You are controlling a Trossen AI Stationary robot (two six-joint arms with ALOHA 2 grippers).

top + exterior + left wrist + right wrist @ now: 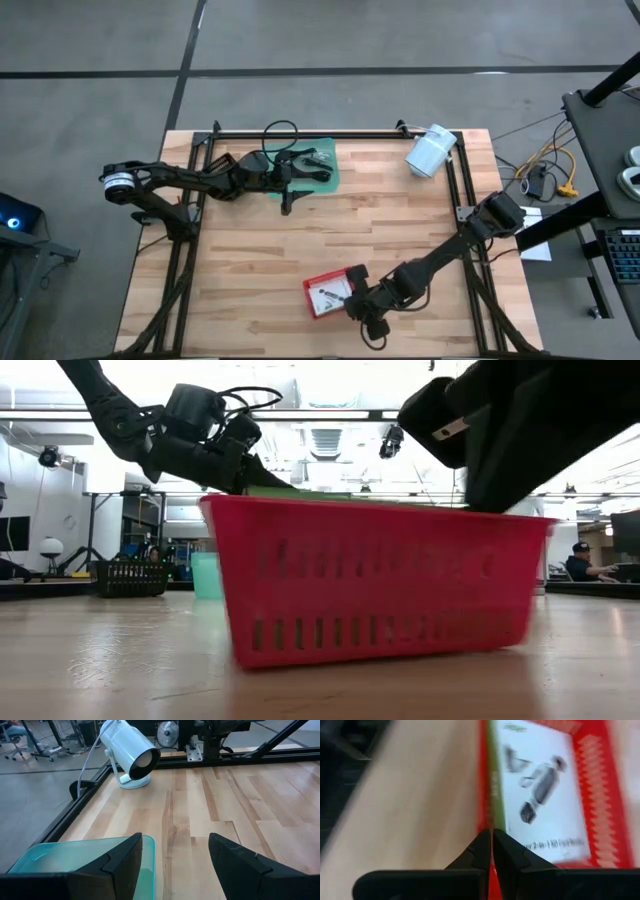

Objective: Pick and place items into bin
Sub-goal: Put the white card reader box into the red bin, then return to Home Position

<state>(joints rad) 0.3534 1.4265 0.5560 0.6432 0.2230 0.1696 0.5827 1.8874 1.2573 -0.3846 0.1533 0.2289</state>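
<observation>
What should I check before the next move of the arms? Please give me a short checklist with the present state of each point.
1. Right gripper shut, nothing between its fingers: ok.
2. Right gripper clear of the red bin: not ok, its tips sit right at the bin's rim.
3. White card lying flat inside the red bin: ok.
4. Left gripper open and empty: ok.
5. Left gripper over the teal tray, where black cables remain: ok.
6. White cylinder away from both arms: ok.
</observation>
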